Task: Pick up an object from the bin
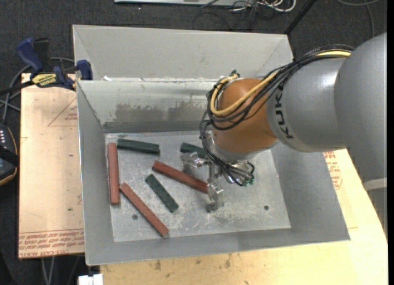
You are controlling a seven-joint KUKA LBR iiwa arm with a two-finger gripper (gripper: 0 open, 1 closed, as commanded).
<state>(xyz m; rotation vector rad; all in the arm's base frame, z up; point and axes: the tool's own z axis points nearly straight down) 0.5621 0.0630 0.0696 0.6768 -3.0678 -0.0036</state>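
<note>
My gripper [213,197] hangs below the orange wrist cover, low over the bin floor right of the middle. Its metal tip comes down just beside the right end of a red bar [178,176], which lies slanted across the centre. I cannot tell whether the two touch. A short dark green bar [162,192] lies to the left of the gripper, apart from it. Another dark green bar [191,149] sits behind the gripper, partly hidden by the wrist.
A long red bar [143,209] lies slanted at the front left. A second red bar [113,173] lies along the left wall. A dark green bar [138,146] rests near the back wall. The arm covers the bin's right rear.
</note>
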